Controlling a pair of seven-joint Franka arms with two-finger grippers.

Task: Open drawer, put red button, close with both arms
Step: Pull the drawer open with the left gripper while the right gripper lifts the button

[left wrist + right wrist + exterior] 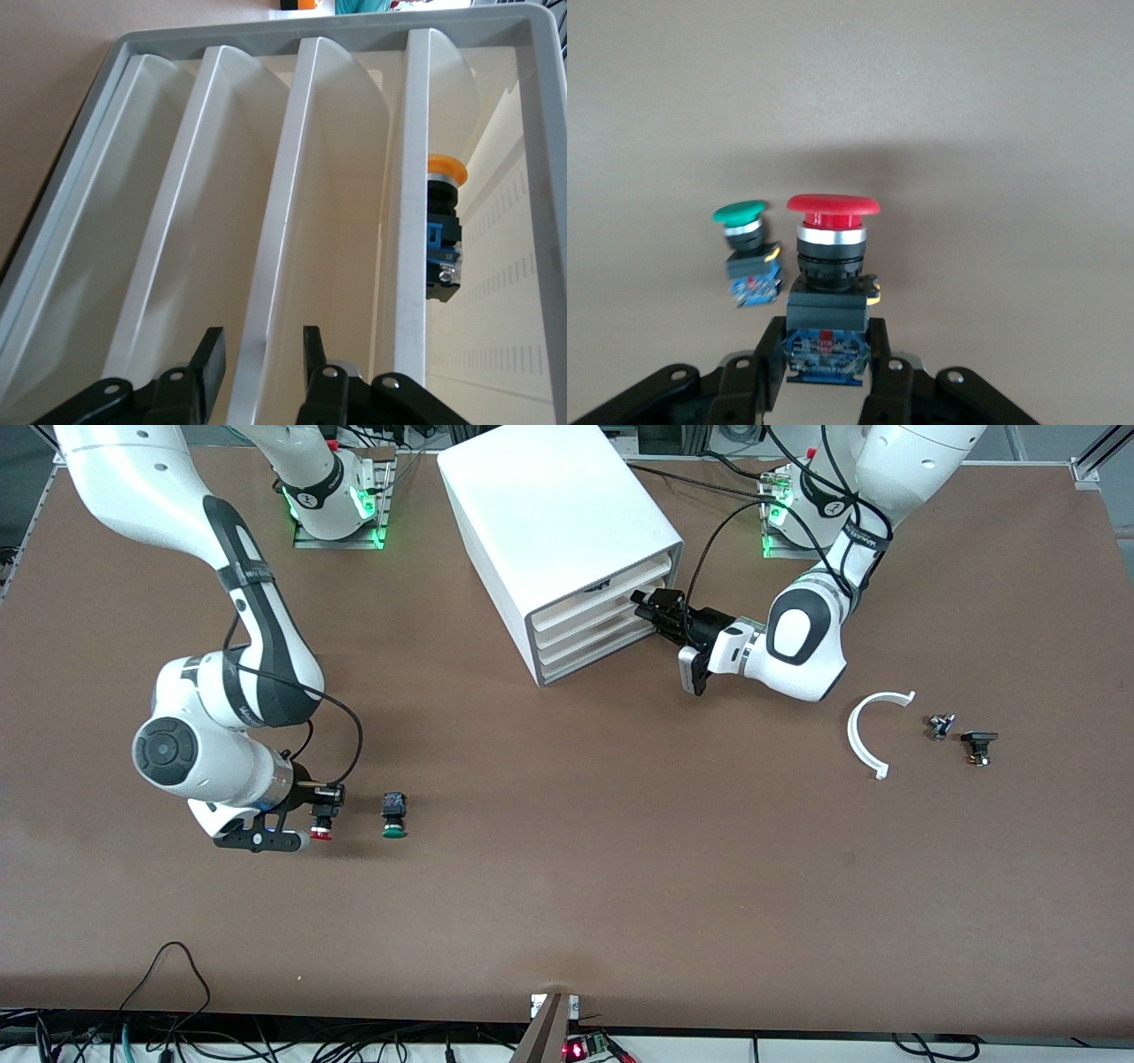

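Observation:
The white cabinet point(549, 514) stands at the robots' side of the table with four stacked drawers. My left gripper point(645, 607) is open at the drawer point(602, 615) second from the top. In the left wrist view its fingers point(208, 354) straddle that drawer's front lip point(266, 266) with a gap on each side. My right gripper point(325, 808) is shut on the red button point(321, 828) well above the table toward the right arm's end. In the right wrist view the gripper point(824, 341) clamps the blue-and-black body, with the red cap point(831, 205) pointing away.
A green-capped button point(394, 815) lies beside the red one and shows in the right wrist view point(744, 239). An orange-capped button point(443, 221) sits inside the top drawer. A white curved piece point(864, 735) and two small dark parts point(941, 726) point(979, 746) lie toward the left arm's end.

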